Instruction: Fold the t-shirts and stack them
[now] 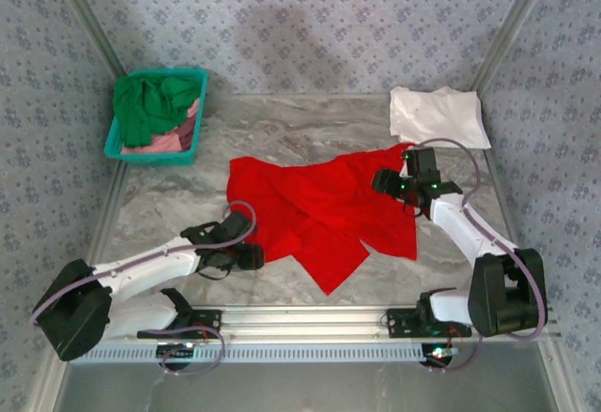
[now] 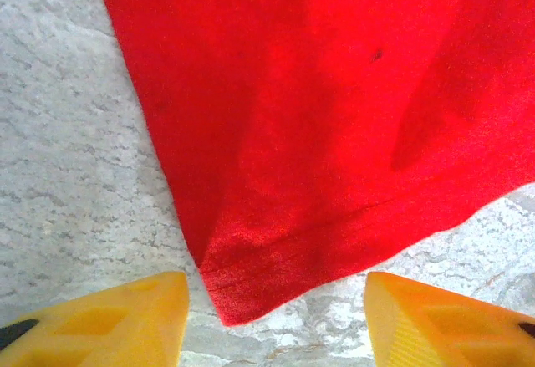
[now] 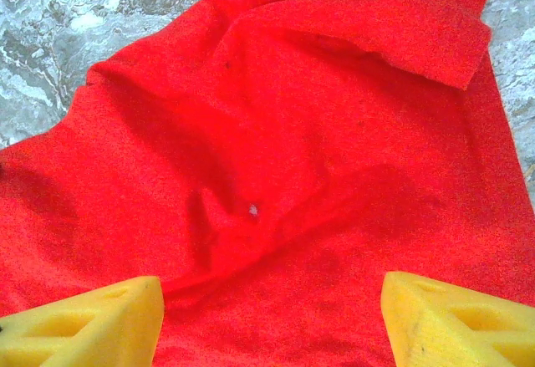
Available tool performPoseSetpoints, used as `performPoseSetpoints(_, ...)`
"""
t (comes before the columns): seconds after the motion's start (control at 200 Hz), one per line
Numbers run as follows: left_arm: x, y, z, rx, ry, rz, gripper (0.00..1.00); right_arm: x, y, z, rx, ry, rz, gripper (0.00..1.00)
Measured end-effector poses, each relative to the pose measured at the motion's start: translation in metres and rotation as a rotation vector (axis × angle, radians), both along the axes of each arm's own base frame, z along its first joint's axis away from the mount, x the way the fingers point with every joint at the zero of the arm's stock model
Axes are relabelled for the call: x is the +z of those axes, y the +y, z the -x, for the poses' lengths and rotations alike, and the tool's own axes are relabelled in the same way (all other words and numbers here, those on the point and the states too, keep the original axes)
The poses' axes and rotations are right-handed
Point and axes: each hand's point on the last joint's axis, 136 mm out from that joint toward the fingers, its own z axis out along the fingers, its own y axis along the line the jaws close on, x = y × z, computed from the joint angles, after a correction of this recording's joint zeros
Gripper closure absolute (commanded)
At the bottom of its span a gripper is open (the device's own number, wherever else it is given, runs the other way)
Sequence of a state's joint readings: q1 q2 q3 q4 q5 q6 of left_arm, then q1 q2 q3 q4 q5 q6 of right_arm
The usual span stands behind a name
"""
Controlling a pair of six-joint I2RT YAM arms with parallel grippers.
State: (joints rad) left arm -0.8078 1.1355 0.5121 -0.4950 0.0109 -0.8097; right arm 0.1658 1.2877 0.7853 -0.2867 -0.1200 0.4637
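Red cloth lies crumpled in the middle of the marble surface (image 1: 178, 210). That is the red t-shirt (image 1: 319, 210), and it is not folded yet. The white t-shirt (image 1: 439, 114) looks folded in the upper right of the top view. The green t-shirt (image 1: 148, 102) and the pink t-shirt (image 1: 174, 138) wait in the teal basket (image 1: 150, 156) at the upper left.

Your left gripper (image 2: 276, 300) is low at the shirt's left side. Its yellow fingers (image 2: 125, 317) are spread apart, and the hemmed corner of the red shirt pokes in between them. It is not pinching anything. Your right gripper (image 3: 272, 308) is over the right part of the shirt. Its fingers are wide apart too, and it holds nothing. It may be touching the cloth, but the view is too close for me to be sure.

The shirt is soft, light and floppy. It will likely sag and bunch when you lift it, and slide on the smooth surface. It will not break. Take hold at the edges. The hem corner by your left gripper looks like a good spot, since the stitched hem is thicker. On the right, a matching corner would help keep the cloth flat.
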Motion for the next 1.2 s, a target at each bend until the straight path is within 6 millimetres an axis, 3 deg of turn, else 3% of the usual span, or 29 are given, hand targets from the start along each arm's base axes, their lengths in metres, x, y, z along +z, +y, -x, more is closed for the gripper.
performPoseSetpoints(0.2,-0.01,-0.005,-0.002,-0.006,0.01,-0.016,0.65,0.0,0.0,0.0,-0.002,0.002,-0.002,0.28)
performPoseSetpoints(0.385,-0.011,-0.009,-0.006,-0.007,-0.003,-0.008,1.0,0.002,0.0,0.005,-0.007,0.01,-0.016,0.27)
performPoseSetpoints(0.495,-0.008,-0.005,-0.008,0.003,-0.026,-0.027,1.0,0.005,-0.007,0.019,-0.046,0.05,-0.035,0.27)
performPoseSetpoints(0.585,0.001,0.005,-0.012,0.023,-0.073,-0.05,1.0,0.005,-0.028,0.032,-0.136,0.101,-0.083,0.28)
performPoseSetpoints(0.705,0.02,0.013,-0.021,0.057,-0.155,-0.038,1.0,-0.017,-0.054,0.063,-0.254,0.226,-0.118,0.29)
performPoseSetpoints(0.969,0.032,0.031,-0.036,0.117,-0.225,-0.074,1.0,-0.068,-0.061,0.139,-0.389,0.481,-0.176,0.36)
performPoseSetpoints(1.094,0.033,0.038,-0.041,0.13,-0.236,-0.088,1.0,-0.083,-0.06,0.154,-0.421,0.541,-0.202,0.4)
performPoseSetpoints(1.204,0.036,0.039,-0.044,0.124,-0.252,-0.085,1.0,-0.087,-0.058,0.152,-0.424,0.539,-0.216,0.44)
